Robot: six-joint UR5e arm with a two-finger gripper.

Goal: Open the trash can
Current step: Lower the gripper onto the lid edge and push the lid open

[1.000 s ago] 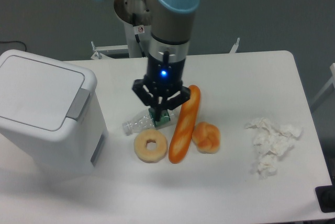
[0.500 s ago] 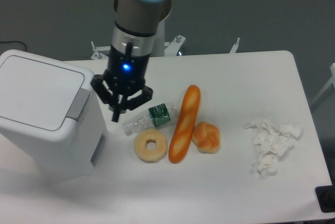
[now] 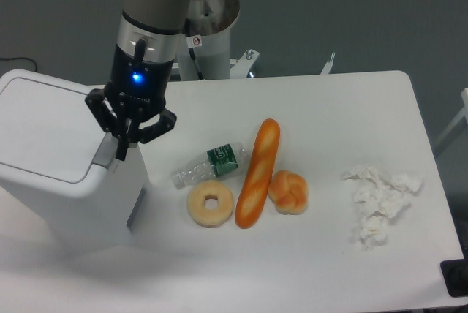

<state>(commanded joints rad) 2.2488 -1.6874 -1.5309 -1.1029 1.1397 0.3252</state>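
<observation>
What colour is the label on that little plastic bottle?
Dark green with white lettering, on the clear bottle; the fixed camera shows it.

Trash can [image 3: 51, 159] cut off at left edge. Claw [image 3: 121, 153] covers grey push tab. Arm top runs past top edge. Bottle label [image 3: 224, 160] words too small.

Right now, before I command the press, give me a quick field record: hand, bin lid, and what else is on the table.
hand: fingers together, tips down over the grey push tab; contact unclear
large white plastic trash can: lid flat, closed
clear plastic bottle: lying on its side, right of bin
ring doughnut: below the bottle
long baguette: beside a knotted bun
crumpled white tissue: far right
</observation>
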